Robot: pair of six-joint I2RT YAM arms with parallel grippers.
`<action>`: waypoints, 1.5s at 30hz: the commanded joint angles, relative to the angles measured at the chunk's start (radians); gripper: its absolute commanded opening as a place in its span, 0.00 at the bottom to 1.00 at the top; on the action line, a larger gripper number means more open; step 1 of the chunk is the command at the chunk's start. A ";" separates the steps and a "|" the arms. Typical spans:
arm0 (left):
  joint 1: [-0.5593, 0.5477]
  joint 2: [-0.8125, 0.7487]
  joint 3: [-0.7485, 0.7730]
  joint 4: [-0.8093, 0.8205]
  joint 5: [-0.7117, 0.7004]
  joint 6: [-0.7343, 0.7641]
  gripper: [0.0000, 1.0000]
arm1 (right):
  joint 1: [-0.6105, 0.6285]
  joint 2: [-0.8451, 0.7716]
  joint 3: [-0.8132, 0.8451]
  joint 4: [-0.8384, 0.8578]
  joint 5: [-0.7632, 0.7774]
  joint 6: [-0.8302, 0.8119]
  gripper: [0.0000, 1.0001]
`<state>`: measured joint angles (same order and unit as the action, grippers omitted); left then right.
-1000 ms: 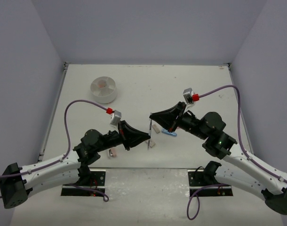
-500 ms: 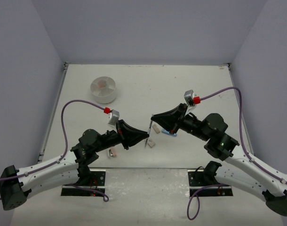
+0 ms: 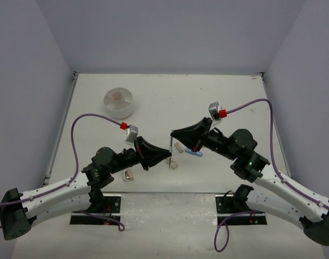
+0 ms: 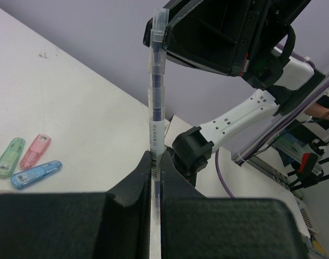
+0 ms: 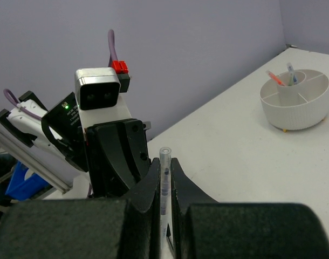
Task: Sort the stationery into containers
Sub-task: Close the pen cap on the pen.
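Note:
A thin clear pen with a dark blue core (image 4: 153,102) stands nearly upright over the table's middle. Both grippers are shut on it. My left gripper (image 4: 155,157) clamps its lower barrel. My right gripper (image 5: 165,162) pinches its upper end, and its black fingers (image 4: 207,38) show at the pen's top in the left wrist view. From above, the left gripper (image 3: 169,155) and the right gripper (image 3: 173,133) meet tip to tip at the pen (image 3: 171,145). The round white divided dish (image 3: 118,102) sits far left with an orange and a blue pen (image 5: 286,75) in it.
Green (image 4: 8,157), pink (image 4: 35,151) and blue (image 4: 36,174) capsule pieces lie on the table below the pen. From above, small erasers (image 3: 178,146) (image 3: 173,165) lie near the grippers and a pink one (image 3: 128,174) beside the left arm. Purple cables arch over both arms.
Both grippers stay shut on the pen. The right gripper has dropped slightly, and the left arm has shifted only a little.

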<state>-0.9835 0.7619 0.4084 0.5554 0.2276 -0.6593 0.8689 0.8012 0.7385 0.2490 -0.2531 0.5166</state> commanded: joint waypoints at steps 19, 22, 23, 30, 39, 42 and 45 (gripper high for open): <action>0.000 -0.009 0.065 0.069 -0.145 0.029 0.00 | 0.003 0.032 0.002 -0.080 -0.028 -0.025 0.12; 0.000 -0.014 0.073 0.046 -0.159 0.041 0.00 | 0.003 0.031 0.007 -0.098 -0.029 -0.035 0.14; -0.001 -0.016 0.075 0.037 -0.165 0.045 0.00 | 0.003 0.026 0.004 -0.094 -0.029 -0.036 0.14; 0.000 -0.007 0.101 0.003 -0.149 0.054 0.00 | 0.002 0.021 0.019 -0.124 -0.043 -0.061 0.11; 0.000 0.000 0.138 -0.029 -0.124 0.068 0.00 | 0.003 -0.016 0.015 -0.149 -0.028 -0.076 0.00; 0.000 -0.001 0.158 -0.030 -0.092 0.064 0.00 | 0.004 -0.019 -0.004 -0.132 -0.080 -0.081 0.00; 0.000 -0.011 0.174 -0.047 -0.085 0.073 0.00 | 0.003 -0.015 0.011 -0.178 -0.049 -0.093 0.00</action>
<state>-0.9913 0.7807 0.4901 0.4163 0.1797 -0.6155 0.8627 0.7826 0.7582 0.1837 -0.2314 0.4470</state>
